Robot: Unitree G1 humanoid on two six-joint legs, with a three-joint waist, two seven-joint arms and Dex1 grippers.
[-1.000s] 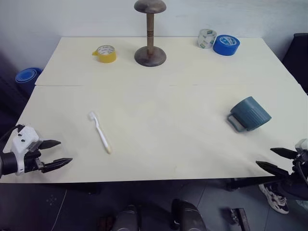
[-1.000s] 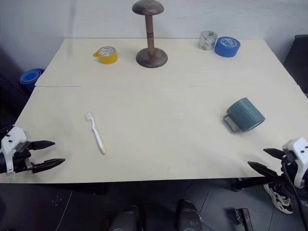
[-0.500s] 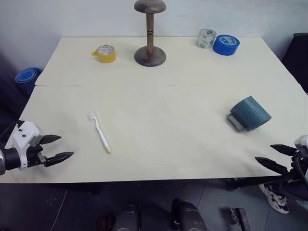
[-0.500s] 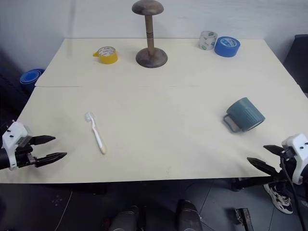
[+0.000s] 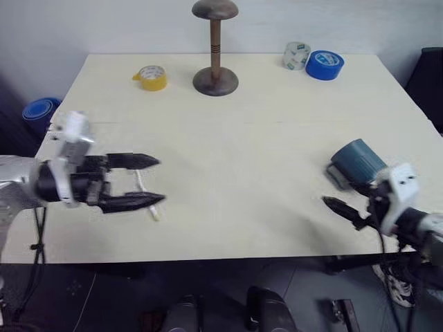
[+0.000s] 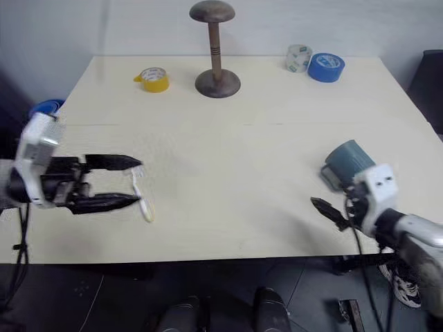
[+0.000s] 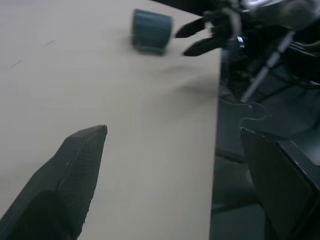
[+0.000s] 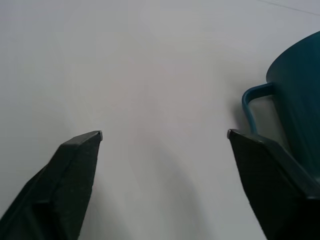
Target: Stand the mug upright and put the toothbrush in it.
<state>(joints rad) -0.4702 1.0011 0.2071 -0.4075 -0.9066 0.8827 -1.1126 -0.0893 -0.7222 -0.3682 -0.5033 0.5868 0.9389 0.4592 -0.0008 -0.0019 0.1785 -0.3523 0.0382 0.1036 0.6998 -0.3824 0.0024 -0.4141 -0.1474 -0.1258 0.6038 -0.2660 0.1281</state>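
The dark teal mug lies on its side at the table's right, handle toward the front edge. Just in front of it and to its left is my right gripper, open. The handle stands beside one of its fingers without touching. The white toothbrush lies flat at the front left. My left gripper hangs open over it, pointing right, and part of the brush shows between its fingers. In the left wrist view the mug and my right gripper sit far across the table.
A wooden hat stand stands at the back middle, with a yellow tape roll to its left. A clear tape roll and a bright blue one are at the back right. The table's front edge runs close below both grippers.
Both arms have risen from the front corners and swung inward over the table, the left to above the toothbrush, the right up to the mug's handle. Mug and toothbrush lie unmoved.
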